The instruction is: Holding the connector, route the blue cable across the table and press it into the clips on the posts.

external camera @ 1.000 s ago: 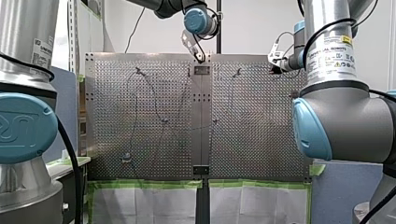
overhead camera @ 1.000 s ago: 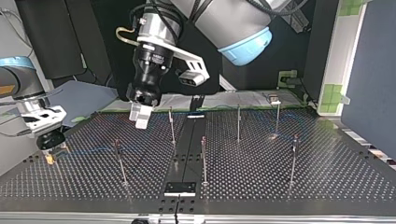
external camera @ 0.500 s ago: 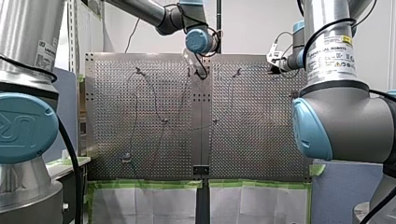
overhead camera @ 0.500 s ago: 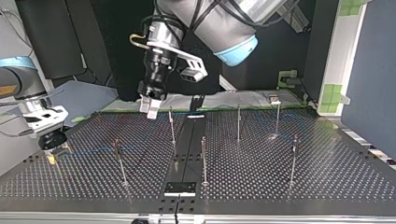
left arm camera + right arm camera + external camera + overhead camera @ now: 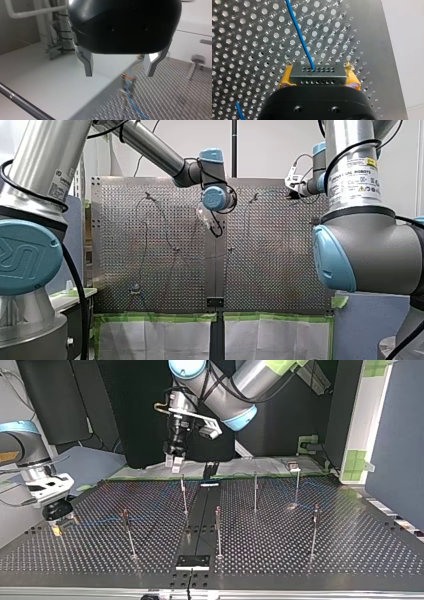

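Observation:
My right gripper (image 5: 318, 68) has its yellow pads (image 5: 285, 77) shut on the black connector (image 5: 317, 76). The blue cable (image 5: 299, 32) runs out of the connector over the perforated table (image 5: 249, 37). In the top view this gripper (image 5: 56, 529) sits low at the table's left edge, and the cable (image 5: 100, 521) trails faintly toward the thin posts (image 5: 129, 535). My left gripper (image 5: 175, 464) hangs open and empty above the far edge, near a post (image 5: 184, 495). Its metal fingers (image 5: 87, 65) stand wide apart over a stretch of cable (image 5: 131, 102).
Several slim posts (image 5: 255, 492) with clips stand across the table (image 5: 300, 560), with a black plate (image 5: 192, 561) at the near middle. In the front view my left gripper (image 5: 212, 226) is over the centre seam and my right gripper (image 5: 294, 195) is at the far right corner.
My left arm has swung back toward its base: its gripper moved right and further off in the top view and down in the front view. My right gripper has barely moved.

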You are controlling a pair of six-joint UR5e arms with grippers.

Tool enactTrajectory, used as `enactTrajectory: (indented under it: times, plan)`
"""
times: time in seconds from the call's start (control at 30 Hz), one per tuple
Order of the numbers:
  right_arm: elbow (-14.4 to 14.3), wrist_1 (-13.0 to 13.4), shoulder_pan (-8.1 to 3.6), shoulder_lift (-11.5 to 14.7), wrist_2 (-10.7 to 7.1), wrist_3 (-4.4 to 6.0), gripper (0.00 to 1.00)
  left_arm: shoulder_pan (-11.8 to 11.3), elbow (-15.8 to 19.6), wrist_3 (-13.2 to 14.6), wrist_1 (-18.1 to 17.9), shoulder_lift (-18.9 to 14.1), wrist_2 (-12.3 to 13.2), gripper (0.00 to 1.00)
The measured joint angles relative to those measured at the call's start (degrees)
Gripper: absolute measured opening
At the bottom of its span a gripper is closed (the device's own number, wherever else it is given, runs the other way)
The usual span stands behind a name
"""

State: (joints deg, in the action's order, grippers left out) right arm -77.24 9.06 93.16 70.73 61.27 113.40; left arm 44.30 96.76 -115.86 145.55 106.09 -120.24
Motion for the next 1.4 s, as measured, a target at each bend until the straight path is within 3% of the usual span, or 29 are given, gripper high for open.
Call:
enactTrajectory:
  times: [0.33, 0.77, 1.4]
  plan:
    - [0.01, 0.00, 0.04, 0.00, 0.00, 0.00, 0.00, 0.13, 5.02, 2.82, -5.00, 1.75, -3.78, 1.00]
    - [0.00, 0.00, 0.12, 0.00, 0.13, -0.04, 0.00, 0.26, 11.25, 5.56, -11.25, 1.78, -3.94, 1.00]
    - [-0.01, -0.02, 0.47, -0.01, 0.28, -0.16, 0.00, 0.24, 20.57, 5.91, -20.54, 1.78, -3.90, 1.00]
